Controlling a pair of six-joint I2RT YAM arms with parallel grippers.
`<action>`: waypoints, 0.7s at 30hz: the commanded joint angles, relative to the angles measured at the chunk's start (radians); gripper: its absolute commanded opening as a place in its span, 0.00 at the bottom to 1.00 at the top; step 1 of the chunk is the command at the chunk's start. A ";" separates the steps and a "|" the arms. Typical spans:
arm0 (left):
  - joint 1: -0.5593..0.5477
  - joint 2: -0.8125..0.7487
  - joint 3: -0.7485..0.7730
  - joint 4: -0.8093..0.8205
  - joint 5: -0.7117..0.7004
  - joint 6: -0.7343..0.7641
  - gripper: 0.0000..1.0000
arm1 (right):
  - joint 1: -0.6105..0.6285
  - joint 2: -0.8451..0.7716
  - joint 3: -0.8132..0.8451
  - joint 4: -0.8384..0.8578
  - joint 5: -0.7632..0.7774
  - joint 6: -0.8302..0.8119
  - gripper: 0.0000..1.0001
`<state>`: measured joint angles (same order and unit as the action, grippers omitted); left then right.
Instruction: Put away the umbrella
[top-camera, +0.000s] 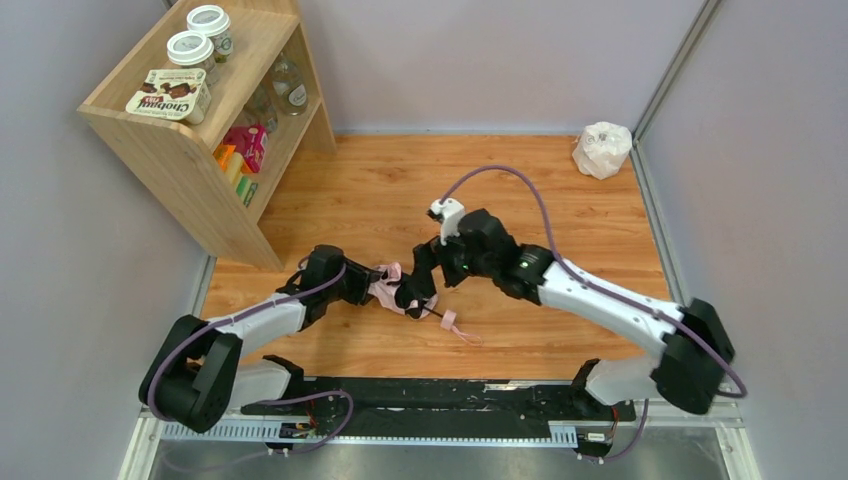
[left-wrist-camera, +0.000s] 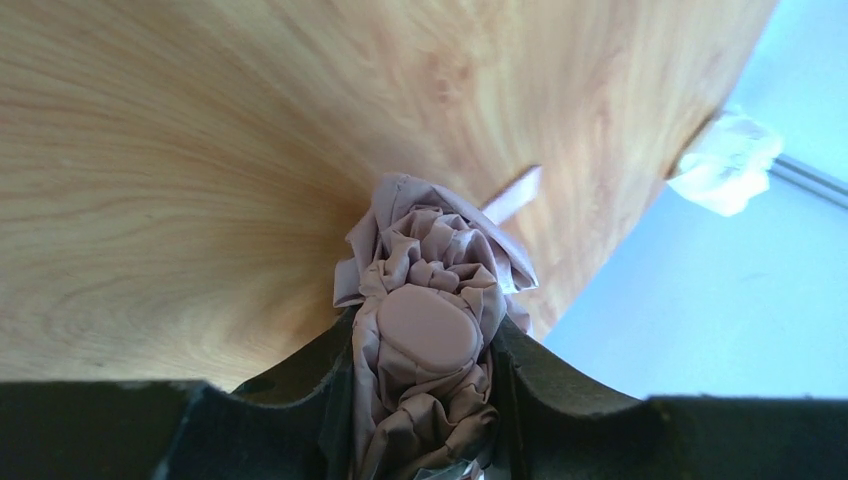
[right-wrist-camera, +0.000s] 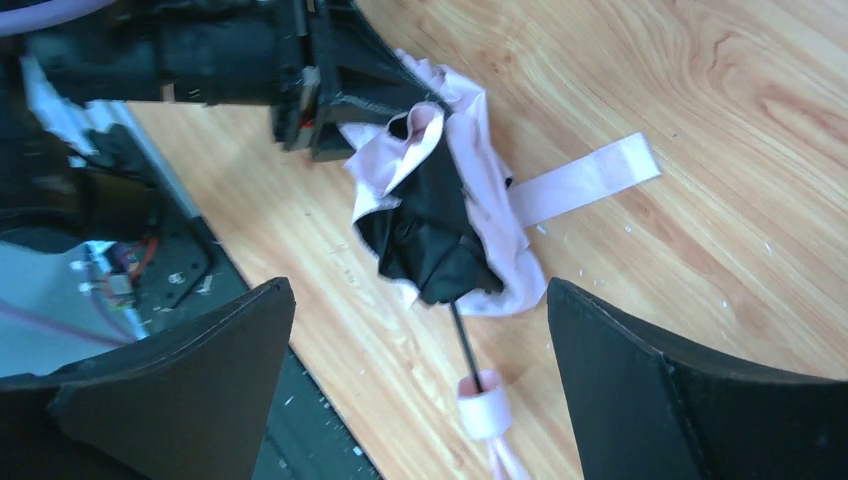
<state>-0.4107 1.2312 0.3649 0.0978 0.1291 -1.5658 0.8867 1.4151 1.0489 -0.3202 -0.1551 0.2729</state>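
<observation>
The pale pink umbrella lies folded and crumpled on the wooden table between the two arms. My left gripper is shut on its fabric top end; in the left wrist view the bunched pink fabric and pink cap sit squeezed between the jaws. In the right wrist view the umbrella shows its black lining, thin black shaft, small pink handle and a loose pink strap. My right gripper is open, hovering well above the umbrella with nothing in it.
A wooden shelf with jars and boxes stands at the back left. A small white plastic bag sits at the back right corner. Grey walls close in both sides. A black rail runs along the near edge.
</observation>
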 joint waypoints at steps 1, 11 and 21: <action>0.006 -0.102 0.067 0.034 -0.008 -0.128 0.00 | -0.002 -0.249 -0.182 0.171 0.006 0.112 1.00; 0.007 -0.281 0.187 -0.067 0.043 -0.330 0.00 | -0.222 -0.689 -0.507 0.324 0.143 0.429 1.00; 0.007 -0.403 0.239 -0.032 0.032 -0.361 0.00 | -0.575 -0.405 -0.395 0.065 -0.316 0.972 1.00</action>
<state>-0.4091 0.8734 0.5499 0.0166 0.1749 -1.8381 0.3119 0.8474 0.5774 -0.1955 -0.1764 0.9901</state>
